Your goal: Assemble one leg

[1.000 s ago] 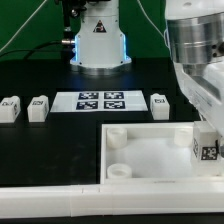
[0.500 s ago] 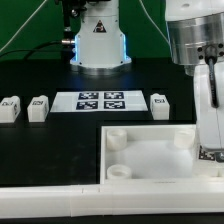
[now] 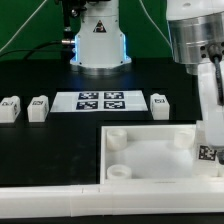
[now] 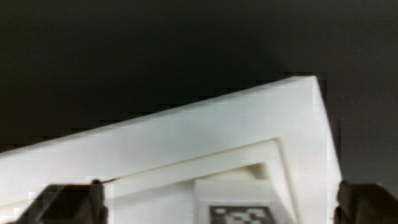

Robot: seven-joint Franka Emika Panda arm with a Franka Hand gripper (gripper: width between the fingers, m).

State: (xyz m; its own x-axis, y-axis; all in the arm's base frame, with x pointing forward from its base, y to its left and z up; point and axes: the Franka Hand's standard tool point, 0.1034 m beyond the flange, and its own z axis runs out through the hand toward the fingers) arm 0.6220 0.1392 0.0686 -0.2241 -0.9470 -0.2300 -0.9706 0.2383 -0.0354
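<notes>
My gripper (image 3: 208, 148) is low over the near right corner of the large white tray (image 3: 150, 160). One leg (image 3: 207, 153), a small white block with a black-and-white tag, stands upright at that corner between my fingers. In the wrist view the leg (image 4: 242, 212) sits between the two dark fingertips (image 4: 71, 205), which stand wide apart, with a gap on both sides. My gripper (image 4: 217, 208) looks open around the leg. Three more legs lie on the black table: two on the exterior view's left (image 3: 10, 108) (image 3: 38, 107) and one right of the middle (image 3: 161, 104).
The marker board (image 3: 100, 101) lies flat between the loose legs. The arm's base (image 3: 98, 45) stands behind it. The tray has raised walls and round corner sockets (image 3: 117, 140). A white strip (image 3: 50, 205) runs along the front edge.
The hand has turned about its axis and shifted slightly over the tray's corner. The leg has stayed at about the same spot.
</notes>
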